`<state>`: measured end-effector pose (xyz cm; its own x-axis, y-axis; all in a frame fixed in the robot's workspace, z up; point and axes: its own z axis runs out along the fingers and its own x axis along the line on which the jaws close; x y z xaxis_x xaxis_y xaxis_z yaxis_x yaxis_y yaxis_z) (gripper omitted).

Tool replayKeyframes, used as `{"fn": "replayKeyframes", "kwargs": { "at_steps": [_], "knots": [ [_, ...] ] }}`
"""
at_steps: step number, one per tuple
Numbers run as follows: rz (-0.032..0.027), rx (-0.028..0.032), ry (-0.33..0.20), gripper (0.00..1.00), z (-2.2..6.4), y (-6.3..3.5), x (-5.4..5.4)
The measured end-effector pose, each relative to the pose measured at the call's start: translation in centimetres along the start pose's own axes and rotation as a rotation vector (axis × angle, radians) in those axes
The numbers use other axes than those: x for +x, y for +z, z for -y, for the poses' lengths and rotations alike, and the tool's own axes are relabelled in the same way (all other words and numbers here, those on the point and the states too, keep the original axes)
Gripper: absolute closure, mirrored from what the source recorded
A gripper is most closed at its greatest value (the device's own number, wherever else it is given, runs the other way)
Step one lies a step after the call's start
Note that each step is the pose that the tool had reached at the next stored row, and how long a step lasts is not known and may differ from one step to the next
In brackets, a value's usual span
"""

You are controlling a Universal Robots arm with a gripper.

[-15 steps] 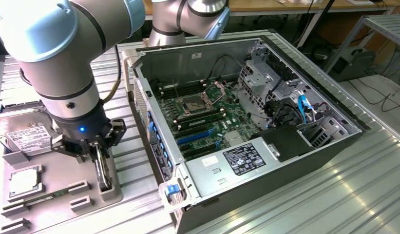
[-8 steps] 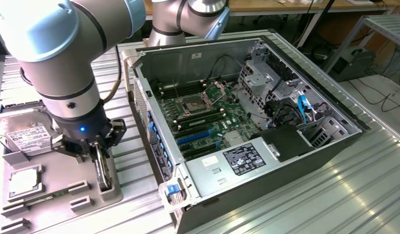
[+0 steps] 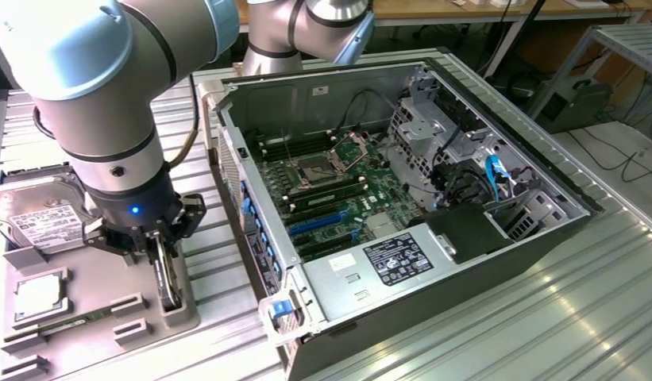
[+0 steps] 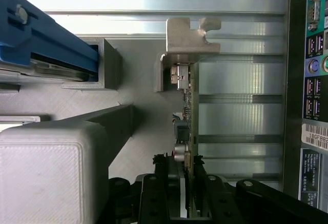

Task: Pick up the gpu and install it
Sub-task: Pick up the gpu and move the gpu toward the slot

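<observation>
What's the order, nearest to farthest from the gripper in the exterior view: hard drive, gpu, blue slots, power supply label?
1. gpu, held in the gripper.
2. hard drive, exterior view's left.
3. blue slots, inside the case, exterior view's right.
4. power supply label, farther right.

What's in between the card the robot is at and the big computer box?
Nothing but bare ribbed table lies between the gpu and the computer case, seen in the wrist view.

You have one open black computer case [image 3: 442, 309], one boxy silver hard drive [image 3: 34, 218], one thin black gpu card [image 4: 192, 108], one grey moulded tray [image 3: 93, 317].
</observation>
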<state>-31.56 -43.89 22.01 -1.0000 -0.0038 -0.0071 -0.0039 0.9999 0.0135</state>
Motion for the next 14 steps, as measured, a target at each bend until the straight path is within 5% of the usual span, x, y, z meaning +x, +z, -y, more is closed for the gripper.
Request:
{"fn": "replayKeyframes", "kwargs": {
  "at_steps": [14],
  "knots": [
    [0.0,0.0,0.0,0.69,-0.01,-0.32,0.0]
  ]
}}
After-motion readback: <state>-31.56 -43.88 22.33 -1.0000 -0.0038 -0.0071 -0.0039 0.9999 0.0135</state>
